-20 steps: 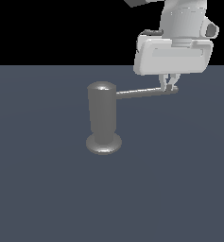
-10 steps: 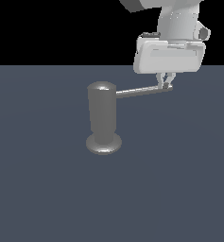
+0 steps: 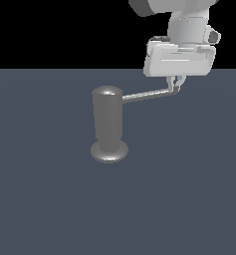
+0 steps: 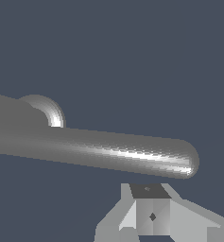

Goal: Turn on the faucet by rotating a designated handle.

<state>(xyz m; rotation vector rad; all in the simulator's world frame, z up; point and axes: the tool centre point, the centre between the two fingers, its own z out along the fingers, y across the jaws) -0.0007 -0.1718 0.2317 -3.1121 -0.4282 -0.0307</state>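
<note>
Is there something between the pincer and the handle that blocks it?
Nothing visible does. The pincer is already at the tip of the handle, far from the faucet, and only bare floor surrounds them.

The faucet (image 3: 108, 122) I work on is a plain grey metallic cylinder, upright, with a rounded top and a round flared base (image 3: 109, 151) on the dark floor. Its handle (image 3: 147, 95) — a thin grey rod, far slimmer than the cylinder — leaves the faucet near its top and runs toward the exterior view's right, rising slightly to a rounded tip (image 4: 186, 160).
</note>
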